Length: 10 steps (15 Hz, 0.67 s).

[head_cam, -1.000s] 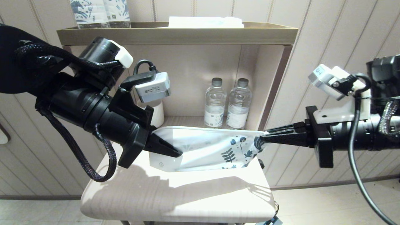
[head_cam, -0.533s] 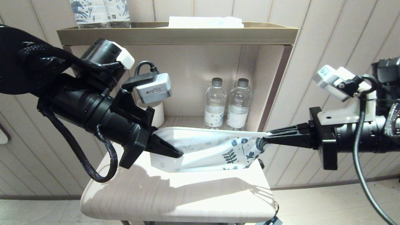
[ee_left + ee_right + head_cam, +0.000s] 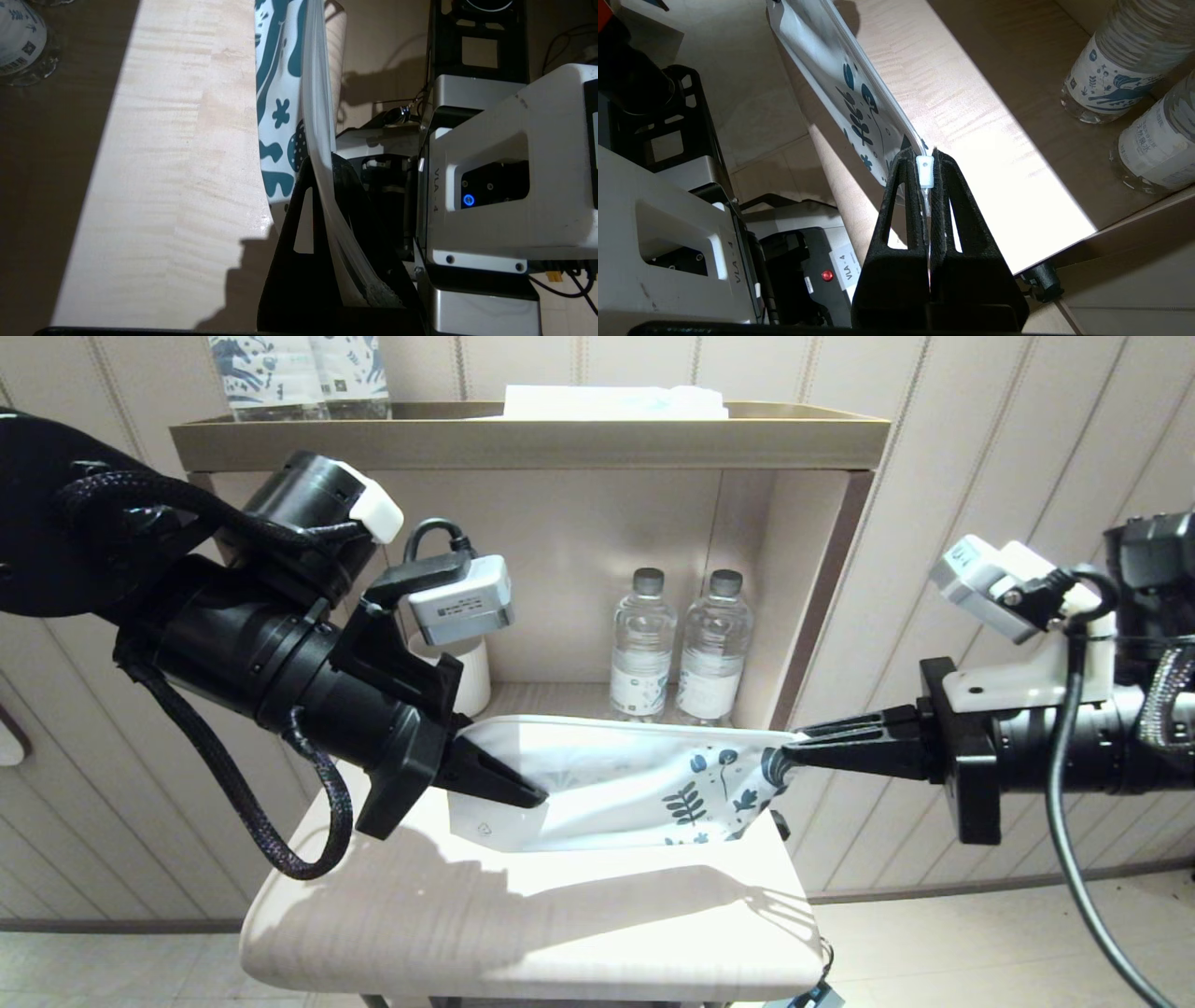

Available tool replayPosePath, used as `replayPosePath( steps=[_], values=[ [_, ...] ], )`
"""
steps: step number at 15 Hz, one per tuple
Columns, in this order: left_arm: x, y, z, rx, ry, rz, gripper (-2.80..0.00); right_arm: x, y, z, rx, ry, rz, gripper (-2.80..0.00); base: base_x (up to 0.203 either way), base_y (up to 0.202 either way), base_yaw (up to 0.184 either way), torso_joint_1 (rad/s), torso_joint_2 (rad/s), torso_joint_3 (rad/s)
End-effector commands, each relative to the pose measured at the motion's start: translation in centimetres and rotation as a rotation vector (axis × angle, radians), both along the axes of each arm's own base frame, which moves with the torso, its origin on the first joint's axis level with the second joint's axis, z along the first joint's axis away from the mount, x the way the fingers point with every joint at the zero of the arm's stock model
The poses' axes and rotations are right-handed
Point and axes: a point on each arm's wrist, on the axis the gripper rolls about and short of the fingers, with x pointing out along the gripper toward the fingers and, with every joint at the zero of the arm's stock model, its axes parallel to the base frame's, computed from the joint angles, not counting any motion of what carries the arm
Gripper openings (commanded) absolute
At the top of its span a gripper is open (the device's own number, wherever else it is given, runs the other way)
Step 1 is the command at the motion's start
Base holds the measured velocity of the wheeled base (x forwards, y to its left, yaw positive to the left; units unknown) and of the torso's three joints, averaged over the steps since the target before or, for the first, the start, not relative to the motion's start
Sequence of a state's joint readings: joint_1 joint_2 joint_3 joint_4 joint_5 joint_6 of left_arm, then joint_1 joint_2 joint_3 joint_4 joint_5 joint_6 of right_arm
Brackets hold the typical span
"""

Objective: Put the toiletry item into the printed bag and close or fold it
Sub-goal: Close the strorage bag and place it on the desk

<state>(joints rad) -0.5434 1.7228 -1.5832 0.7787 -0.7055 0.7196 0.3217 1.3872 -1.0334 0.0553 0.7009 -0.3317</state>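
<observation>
Now L gripper (image 3: pixel 532 795), R gripper (image 3: pixel 792 751), both pinching printed bag (image 3: pixel 616 784) ends

I cannot find the toothbrush in any view; whether it lies inside the printed bag (image 3: pixel 616 784) I cannot tell, since the white plastic shows nothing through it. My left end effector (image 3: pixel 523 791) covers the bag's plain end, and my left arm hides part of the white cup (image 3: pixel 471 677) on the shelf. The blue-patterned packs (image 3: pixel 299 373) are cut off by the head view's top edge. In my right wrist view the two water bottles (image 3: pixel 1125 70) run off the frame. Their label print is too small to read.
</observation>
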Motion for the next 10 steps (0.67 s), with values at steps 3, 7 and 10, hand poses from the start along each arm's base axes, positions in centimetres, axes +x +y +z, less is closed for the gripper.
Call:
replayPosePath(
  steps=[3, 7, 10],
  values=[
    [0.0, 0.0, -0.1, 0.001, 0.004, -0.005, -2.80, 0.1, 0.1, 0.2, 0.009, -0.016, 0.008, 0.00, 0.000, 0.000, 0.000, 0.000, 0.00, 0.000],
    [0.0, 0.0, -0.1, 0.002, 0.006, -0.005, -2.80, 0.3, 0.2, 0.3, 0.008, -0.016, 0.011, 0.00, 0.000, 0.000, 0.000, 0.000, 0.00, 0.000],
    [0.2, 0.0, -0.6, 0.009, 0.014, -0.002, -2.80, 0.0, -0.2, 1.1, 0.021, -0.044, -0.002, 0.00, 0.000, 0.000, 0.000, 0.000, 0.00, 0.000]
  ],
)
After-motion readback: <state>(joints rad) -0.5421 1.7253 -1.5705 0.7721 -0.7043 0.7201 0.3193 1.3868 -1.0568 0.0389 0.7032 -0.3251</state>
